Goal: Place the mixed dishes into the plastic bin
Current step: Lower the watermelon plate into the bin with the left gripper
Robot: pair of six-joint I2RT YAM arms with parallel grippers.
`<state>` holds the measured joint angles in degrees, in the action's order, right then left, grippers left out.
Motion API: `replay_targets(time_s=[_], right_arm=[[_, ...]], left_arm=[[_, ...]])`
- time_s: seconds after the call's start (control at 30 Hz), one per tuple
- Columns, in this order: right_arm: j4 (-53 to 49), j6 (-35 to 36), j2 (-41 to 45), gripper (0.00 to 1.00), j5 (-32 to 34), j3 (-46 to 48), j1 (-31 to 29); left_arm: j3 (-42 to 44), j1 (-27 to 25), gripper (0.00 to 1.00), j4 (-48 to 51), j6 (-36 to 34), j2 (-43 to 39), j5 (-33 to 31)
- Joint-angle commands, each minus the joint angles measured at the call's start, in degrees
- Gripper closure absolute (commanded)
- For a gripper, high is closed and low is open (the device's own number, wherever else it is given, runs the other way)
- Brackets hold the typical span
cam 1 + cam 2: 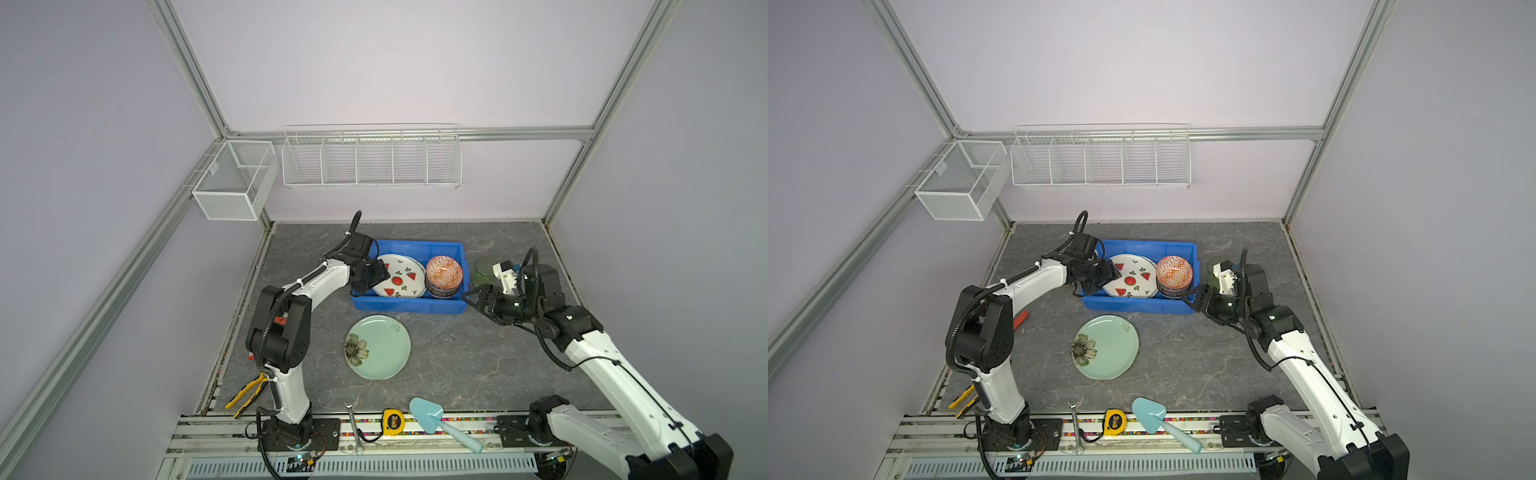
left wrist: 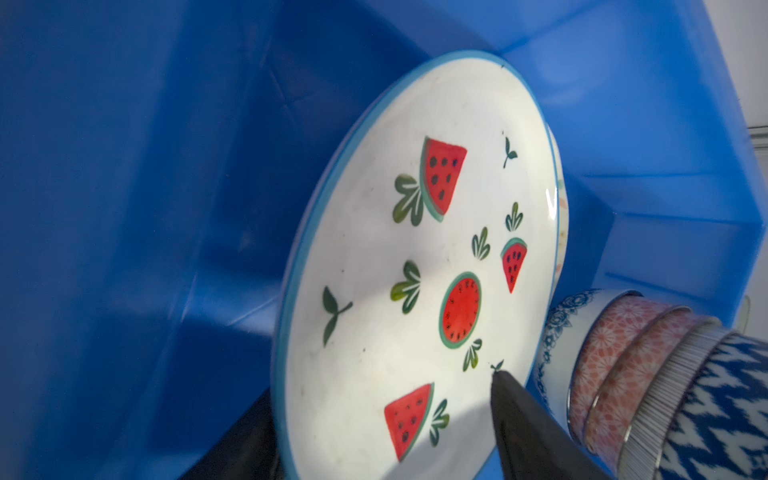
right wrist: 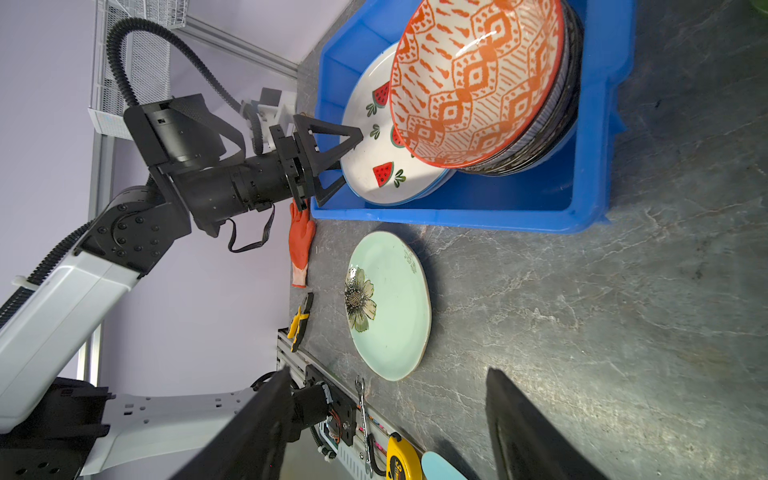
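**Watermelon plate lies in the bin, left end effector open at its rim**

The bright-blue rectangular plastic bin (image 1: 409,308) (image 1: 1138,308) (image 3: 457,216) stands in the back middle part of the grey stone-look table (image 1: 478,365). In its left part lies the white round plate with watermelon slices (image 1: 401,277) (image 1: 1133,283) (image 2: 395,270) (image 3: 374,160), tilted, and the edge of another plate shows under it. In the right part, the orange-and-white patterned bowl (image 1: 444,272) (image 1: 1174,272) (image 3: 473,83) sits on top of a stack of darker bowls (image 1: 442,293).

The left end effector (image 1: 371,276) (image 1: 1100,279) (image 3: 351,162) is at the left rim of the watermelon plate. Its fingers (image 2: 519,415) stand clearly apart, one over the plate face and one below the rim, and they do not clamp the plate.

The pale green round plate with a dark flower (image 1: 378,347) (image 1: 1105,347) (image 3: 390,307) lies flat on the table, in front of the bin and apart from it. A green glass cup (image 1: 484,270) stands just beside the right wall of the bin, partly hidden by the right arm.

The right end effector (image 1: 471,297) (image 1: 1192,297) (image 3: 388,370) hovers near the front right corner of the bin, its fingers apart and holding nothing.

Along the front edge lie a light-blue trowel (image 1: 432,415) and a yellow tape measure (image 1: 392,420). An orange glove (image 3: 301,237) lies at the left edge of the table.
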<state>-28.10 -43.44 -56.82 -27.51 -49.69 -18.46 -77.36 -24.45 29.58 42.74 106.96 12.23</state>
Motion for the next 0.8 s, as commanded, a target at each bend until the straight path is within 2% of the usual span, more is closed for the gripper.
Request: replay_targets(time_s=[0.0,0.2,0.47,0.77], right_arm=[[1.2,0.6,-0.1,0.25,-0.8,1.1,0.3],[1.0,0.6,0.2,0.25,-0.8,1.4,0.4],[1.0,0.7,0.5,0.25,-0.7,1.6,0.5],[0.2,1.3,0.6,0.25,-0.1,1.4,0.5]], left_arm=[[-0.3,0.8,0.26,5.0,0.0,2.6,-2.7],[-1.4,0.6,0.22,7.3,-0.5,3.8,-3.8],[-4.2,0.2,0.1,11.1,-1.5,4.0,-6.1],[-6.3,0.0,0.06,10.5,-2.0,4.1,-3.2]])
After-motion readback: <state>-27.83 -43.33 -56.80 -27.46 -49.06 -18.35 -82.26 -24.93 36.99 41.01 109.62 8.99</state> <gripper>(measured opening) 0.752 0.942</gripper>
